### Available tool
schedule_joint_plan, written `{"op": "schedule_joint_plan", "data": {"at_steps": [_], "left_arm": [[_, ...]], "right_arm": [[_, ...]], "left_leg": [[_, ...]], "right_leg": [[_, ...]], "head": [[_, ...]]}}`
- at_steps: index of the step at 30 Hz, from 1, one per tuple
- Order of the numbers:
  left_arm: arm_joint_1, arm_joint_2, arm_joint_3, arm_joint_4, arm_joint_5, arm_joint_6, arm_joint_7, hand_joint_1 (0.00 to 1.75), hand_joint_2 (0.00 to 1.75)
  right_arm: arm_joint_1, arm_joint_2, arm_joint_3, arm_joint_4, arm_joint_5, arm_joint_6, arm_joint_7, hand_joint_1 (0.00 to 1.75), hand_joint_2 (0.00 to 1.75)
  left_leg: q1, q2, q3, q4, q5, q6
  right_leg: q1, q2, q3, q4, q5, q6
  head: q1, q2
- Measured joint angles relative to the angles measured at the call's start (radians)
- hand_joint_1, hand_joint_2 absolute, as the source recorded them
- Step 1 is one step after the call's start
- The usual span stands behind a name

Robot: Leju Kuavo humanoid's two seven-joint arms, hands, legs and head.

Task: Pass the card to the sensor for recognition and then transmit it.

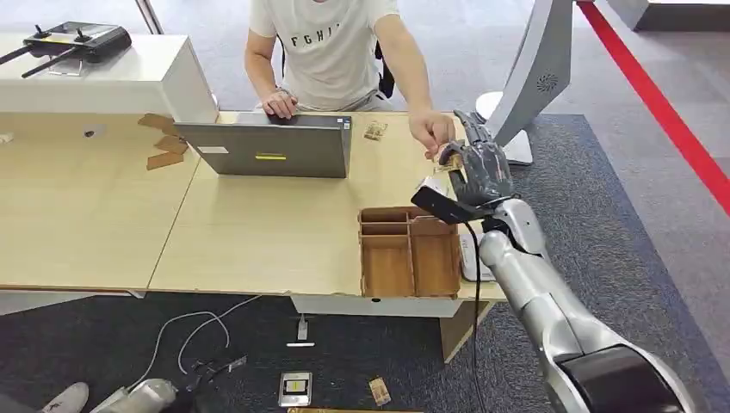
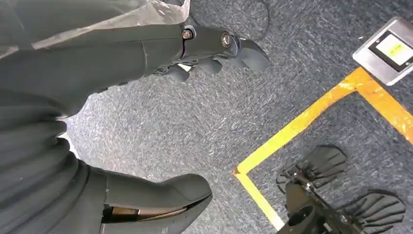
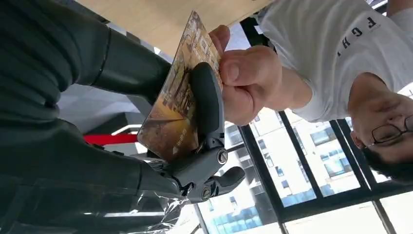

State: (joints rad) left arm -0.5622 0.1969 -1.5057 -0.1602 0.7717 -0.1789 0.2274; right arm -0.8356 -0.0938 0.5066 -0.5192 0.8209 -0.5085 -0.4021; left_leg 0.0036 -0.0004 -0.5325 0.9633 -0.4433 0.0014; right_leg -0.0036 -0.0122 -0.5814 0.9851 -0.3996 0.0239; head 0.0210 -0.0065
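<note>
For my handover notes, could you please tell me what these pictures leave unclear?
- Card: print blurred in the right wrist view; tiny in the head view, covered by the right hand and the person's hand.
- Left hand: in the left wrist view, fingers partly behind its cover.

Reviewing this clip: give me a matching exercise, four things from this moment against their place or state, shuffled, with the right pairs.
Things:
1. card
2. laptop
3. wooden organiser
4. left hand

Places or states:
A. hanging over the carpet, holding nothing
B. at the table's near edge, compartments bare
C. gripped by the right hand and the person's hand together
D. on the table, in front of the person

Pairs: 1-C, 2-D, 3-B, 4-A
</note>
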Motion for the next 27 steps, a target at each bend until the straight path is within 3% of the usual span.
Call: {"op": "schedule_joint_plan", "data": {"at_steps": [4,5,19,27], "left_arm": [[-0.004,-0.004,-0.002,0.000,-0.003,-0.003,0.002,0.00,1.75],[-0.006,-0.006,-0.002,0.000,-0.005,-0.006,0.002,0.00,1.75],[-0.023,-0.014,-0.008,0.000,-0.021,-0.028,0.002,0.00,1.75],[-0.023,-0.010,-0.009,0.000,-0.021,-0.035,-0.007,0.00,1.75]], "right_arm": [[0.001,-0.008,0.000,-0.005,-0.001,0.000,0.007,1.75,1.75],[0.001,-0.011,0.001,-0.005,-0.001,-0.001,0.007,0.00,0.00],[0.009,-0.024,0.024,-0.006,-0.006,0.078,-0.012,0.00,0.00],[-0.004,-0.039,0.029,-0.055,-0.025,0.173,-0.012,0.00,0.00]], "left_leg": [[0.000,0.000,-0.001,0.000,0.000,0.000],[0.000,0.000,-0.001,0.000,0.000,0.000],[0.000,0.000,-0.001,0.000,0.000,0.000],[0.000,0.000,-0.001,0.000,0.000,0.000]], "right_leg": [[0.000,0.000,-0.001,0.000,0.000,0.000],[0.000,0.000,-0.001,0.000,0.000,0.000],[0.000,0.001,-0.001,0.000,0.000,0.000],[0.000,0.001,-0.001,0.000,0.000,0.000]], "head": [[0.000,0.000],[0.000,0.000],[0.000,0.000],[0.000,0.000]]}}
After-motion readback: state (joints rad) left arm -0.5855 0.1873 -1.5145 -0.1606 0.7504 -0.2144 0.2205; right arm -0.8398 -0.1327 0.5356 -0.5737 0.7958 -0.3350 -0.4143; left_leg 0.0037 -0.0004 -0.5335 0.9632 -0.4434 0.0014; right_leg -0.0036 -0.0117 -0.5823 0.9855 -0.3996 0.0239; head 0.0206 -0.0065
